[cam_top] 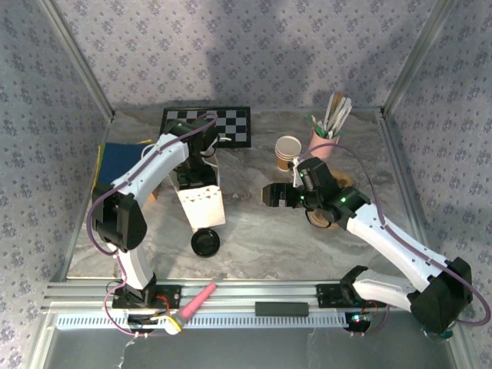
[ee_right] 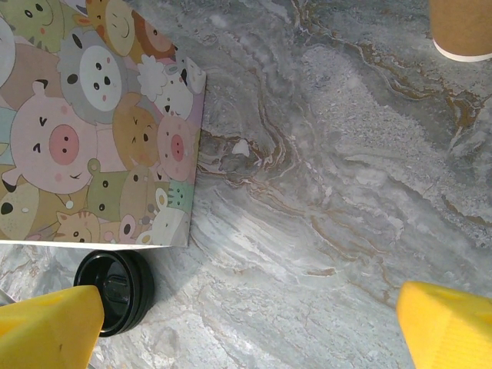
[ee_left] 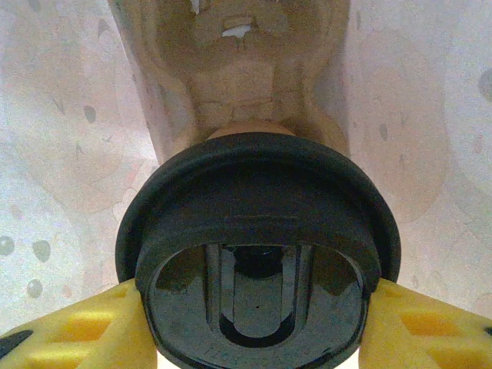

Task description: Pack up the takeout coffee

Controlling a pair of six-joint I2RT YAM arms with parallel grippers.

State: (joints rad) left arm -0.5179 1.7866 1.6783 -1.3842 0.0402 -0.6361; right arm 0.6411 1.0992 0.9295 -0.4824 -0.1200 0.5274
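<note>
The cup [ee_left: 250,131], capped by a black lid [ee_left: 257,207], is held inside the cartoon-printed bag [cam_top: 206,207]. The left gripper [ee_left: 254,338] is set there, with its yellow fingers [ee_left: 84,330] pressed against the lid's two sides. A loose lid [cam_top: 206,243] is seen on the table [cam_top: 261,246] just in front of the bag. The right gripper [cam_top: 270,194] is held over bare table between the bag and the cup stack [cam_top: 288,151], its fingers [ee_right: 50,327] spread wide.
</note>
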